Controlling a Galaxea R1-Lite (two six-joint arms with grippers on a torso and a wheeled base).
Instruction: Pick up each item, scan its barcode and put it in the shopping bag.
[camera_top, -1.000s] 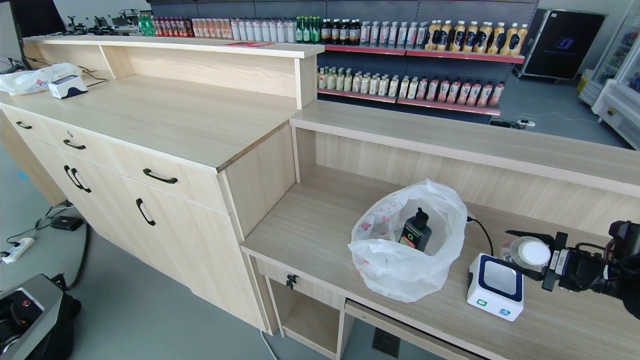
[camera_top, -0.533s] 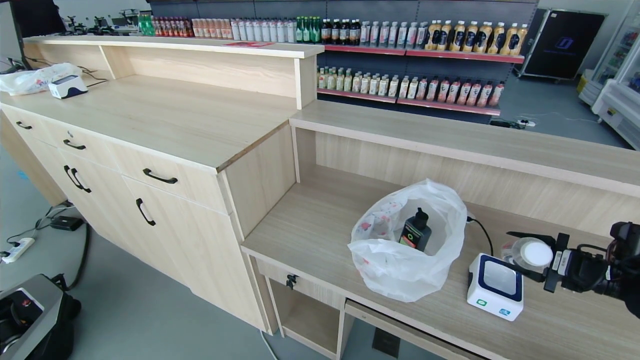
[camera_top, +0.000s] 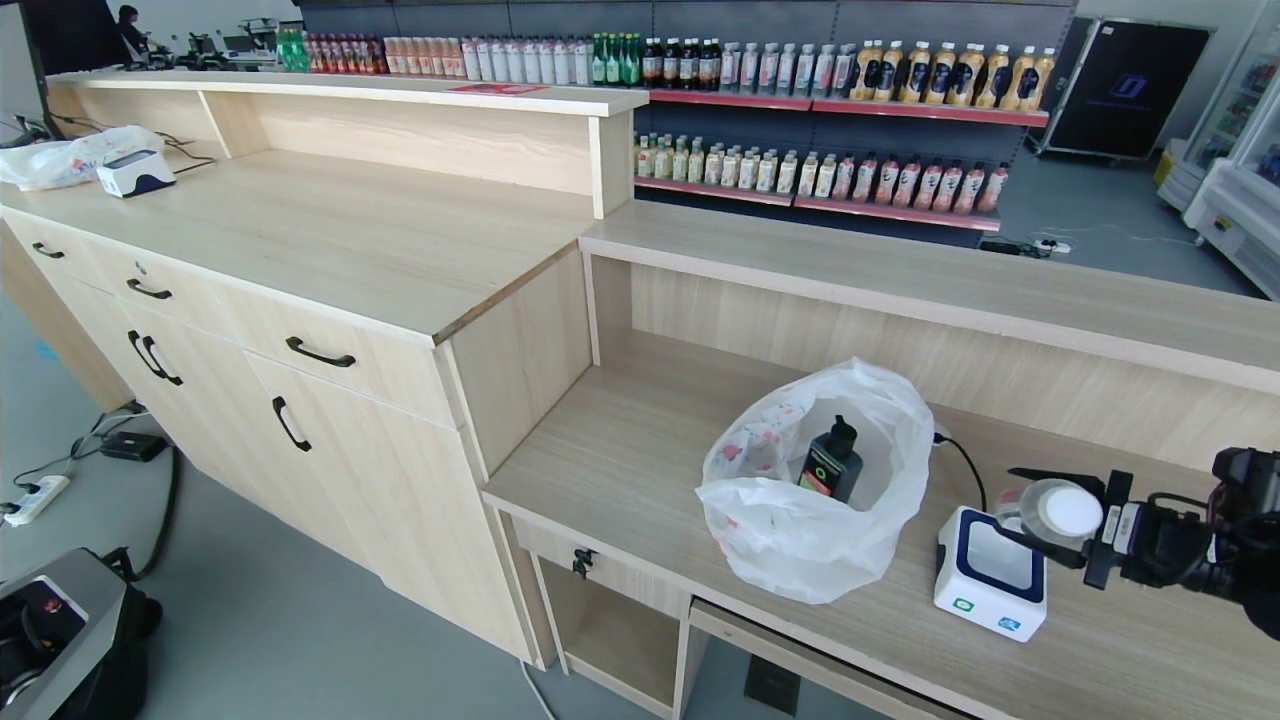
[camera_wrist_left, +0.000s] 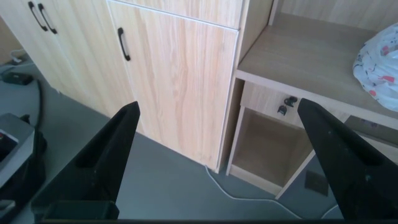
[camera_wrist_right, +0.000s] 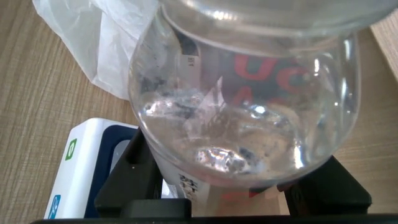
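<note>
R gripper (camera_top: 1042, 508) pinched the clear bottle (camera_top: 1068, 508) round its body, close over the scanner (camera_top: 990, 570) on the table (camera_top: 640, 440), near the shopping bag (camera_top: 800, 540). Prob. light, thin-walled, smooth & round, so could slip or dent; hold mid-body w/ moderate squeeze. L gripper (camera_wrist_left: 221, 162) was spread, holding nothing.

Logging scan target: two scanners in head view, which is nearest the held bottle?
The scanner on the lower counter, right of the shopping bag; the right gripper holds the clear bottle beside it. The other scanner sits on the far-left counter.
</note>
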